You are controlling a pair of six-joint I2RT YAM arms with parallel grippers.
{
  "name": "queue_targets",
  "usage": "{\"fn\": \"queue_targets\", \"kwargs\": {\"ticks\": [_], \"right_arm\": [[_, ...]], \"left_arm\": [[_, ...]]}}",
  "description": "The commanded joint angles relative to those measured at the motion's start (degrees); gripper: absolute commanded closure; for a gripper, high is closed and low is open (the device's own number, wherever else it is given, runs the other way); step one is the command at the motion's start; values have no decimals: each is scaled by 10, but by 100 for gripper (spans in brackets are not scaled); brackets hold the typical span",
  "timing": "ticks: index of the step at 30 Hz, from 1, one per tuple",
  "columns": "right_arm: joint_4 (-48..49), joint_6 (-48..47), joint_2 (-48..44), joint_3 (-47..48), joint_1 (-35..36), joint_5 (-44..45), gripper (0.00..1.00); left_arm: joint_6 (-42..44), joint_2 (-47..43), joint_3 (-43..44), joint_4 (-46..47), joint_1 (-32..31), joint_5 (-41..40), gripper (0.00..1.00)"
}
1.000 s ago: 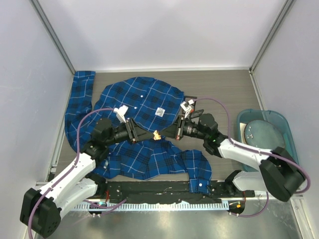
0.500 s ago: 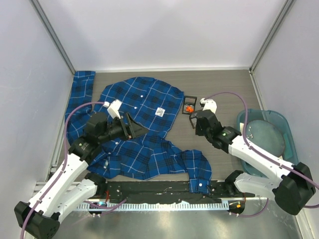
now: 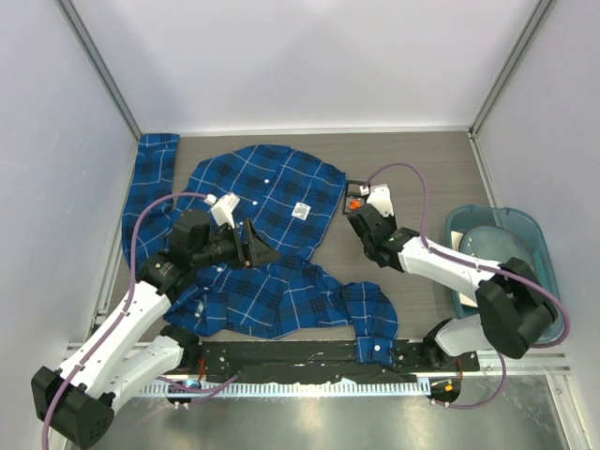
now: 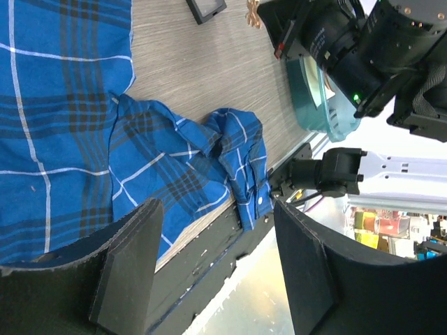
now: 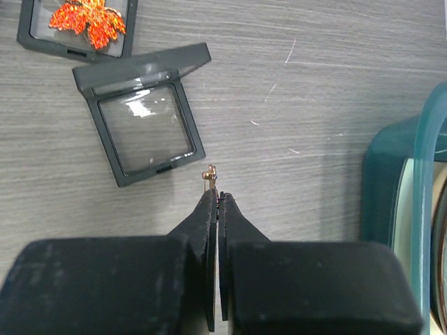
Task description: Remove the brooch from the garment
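The blue plaid garment (image 3: pixel 272 187) lies spread on the table's left half; it also shows in the left wrist view (image 4: pixel 63 105). My right gripper (image 5: pixel 215 194) is shut on a small thin gold piece (image 5: pixel 210 172), the brooch seen edge-on as far as I can tell. It holds this just above the bare wood beside an open black box (image 5: pixel 143 125). From above, the right gripper (image 3: pixel 358 208) is right of the shirt. My left gripper (image 3: pixel 259 247) is open and empty over the shirt's middle, its jaws wide apart (image 4: pixel 215 209).
A second black box half holds an orange leaf ornament (image 5: pixel 87 21), also seen from above (image 3: pixel 353 200). A teal bin (image 3: pixel 497 253) with a round lid stands at the right edge. A folded sleeve (image 3: pixel 370 314) lies near the front rail.
My right gripper left the shirt's middle and moved right and back to the black box, holding the gold piece. My left gripper opened wider and barely moved.
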Motion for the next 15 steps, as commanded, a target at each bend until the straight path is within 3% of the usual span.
{"fn": "queue_targets", "kwargs": {"ticks": [1,15], "right_arm": [[96,-31,28,12,-10,26,99],[177,-61,116,34,-34,-3,99]], "left_arm": [[32,-12,21,-22,-1,4,32],[37,-28,14,-38,-1,-4,31]]}}
